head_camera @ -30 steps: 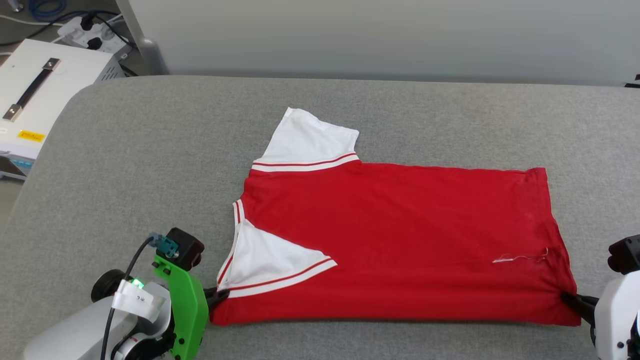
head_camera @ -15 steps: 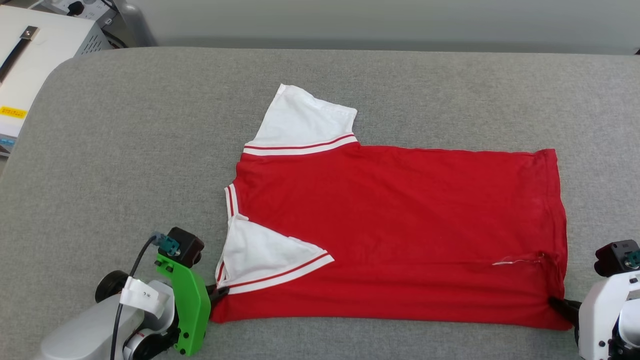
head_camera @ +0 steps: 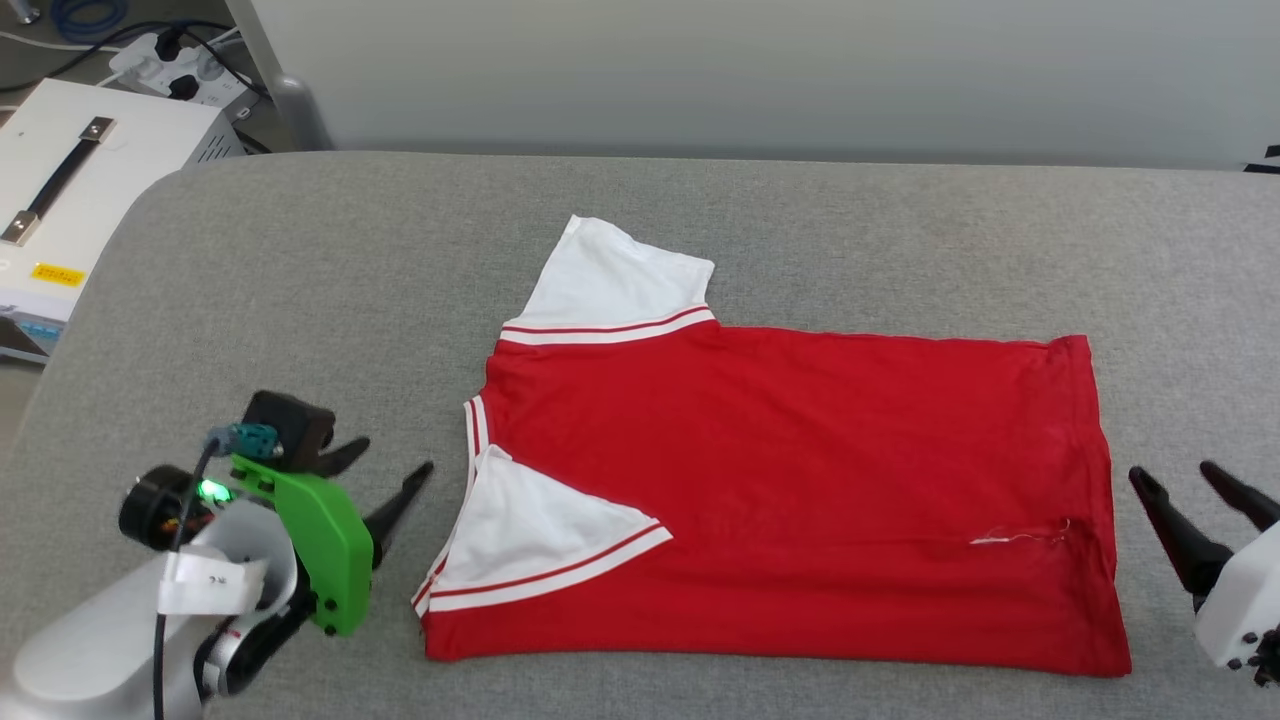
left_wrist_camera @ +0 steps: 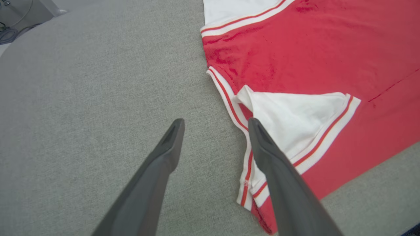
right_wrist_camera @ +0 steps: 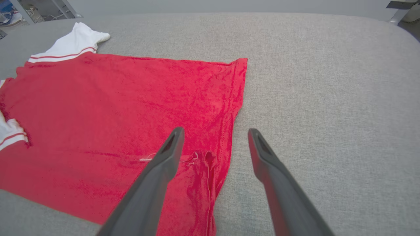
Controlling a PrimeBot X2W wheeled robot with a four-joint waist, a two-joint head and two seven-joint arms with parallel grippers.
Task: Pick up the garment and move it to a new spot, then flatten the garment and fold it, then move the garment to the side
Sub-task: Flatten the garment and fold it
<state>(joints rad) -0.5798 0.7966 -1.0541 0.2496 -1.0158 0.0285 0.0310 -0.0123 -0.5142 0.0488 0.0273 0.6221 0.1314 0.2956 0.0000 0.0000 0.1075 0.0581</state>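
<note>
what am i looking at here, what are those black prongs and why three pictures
It is a robot with two arms. The black prongs are its grippers, each a pair of fingers. The wide picture comes from a camera on its head: the left gripper at lower left, the right gripper at lower right. The other two come from cameras on each wrist, looking along the fingers. On the grey padded surface lies a red T-shirt with white sleeves. Both grippers are open, beside the shirt, holding nothing.

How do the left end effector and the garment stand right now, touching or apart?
Apart. The head view shows a strip of grey surface between the left end effector, jaws open, and the garment.
</note>
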